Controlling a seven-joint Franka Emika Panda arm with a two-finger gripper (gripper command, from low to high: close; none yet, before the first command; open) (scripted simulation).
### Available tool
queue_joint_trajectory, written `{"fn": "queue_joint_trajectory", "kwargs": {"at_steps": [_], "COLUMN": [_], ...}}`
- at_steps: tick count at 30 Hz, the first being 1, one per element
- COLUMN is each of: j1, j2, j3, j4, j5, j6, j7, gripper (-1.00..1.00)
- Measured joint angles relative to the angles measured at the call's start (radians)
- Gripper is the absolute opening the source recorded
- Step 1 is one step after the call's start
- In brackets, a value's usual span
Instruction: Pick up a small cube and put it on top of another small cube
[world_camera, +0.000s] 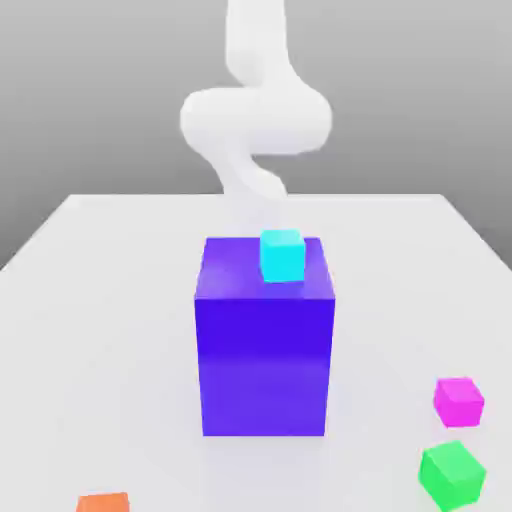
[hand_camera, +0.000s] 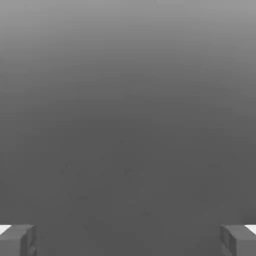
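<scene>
Gripper (hand_camera: 128, 240) fingers spread wide, holding nothing. Cyan cube (world_camera: 282, 254) sits on top of big purple block (world_camera: 265, 335); magenta cube (world_camera: 458, 400) and green cube (world_camera: 452, 474) lie beside the block. Looks pre-grasp: next, descend onto a small cube.

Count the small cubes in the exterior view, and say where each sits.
4. Cyan cube sits atop the big blue block; magenta cube and green cube lie on the table at the exterior view's right; orange cube at lower left, cut off. The block may hide others.
</scene>
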Motion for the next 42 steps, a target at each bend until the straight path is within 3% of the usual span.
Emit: {"fn": "queue_joint_trajectory", "kwargs": {"at_steps": [17, 24, 29, 30, 37, 42], "j1": [0.316, 0.417, 0.478, 0.488, 0.489, 0.444], "j2": [0.622, 0.878, 1.06, 1.089, 1.092, 0.935], "j3": [0.122, 0.182, 0.119, 0.106, 0.105, 0.168], "j4": [-0.184, -0.254, -0.229, -0.223, -0.222, -0.256], "j5": [-0.035, -0.093, -0.175, -0.188, -0.192, -0.111], "j6": [0.3, 0.424, 0.558, 0.58, 0.581, 0.458], "j7": [-0.581, -0.778, -0.741, -0.732, -0.729, -0.791], "gripper": [0.0, 0.0, 0.0, -1.0, -1.0, -1.0]}}
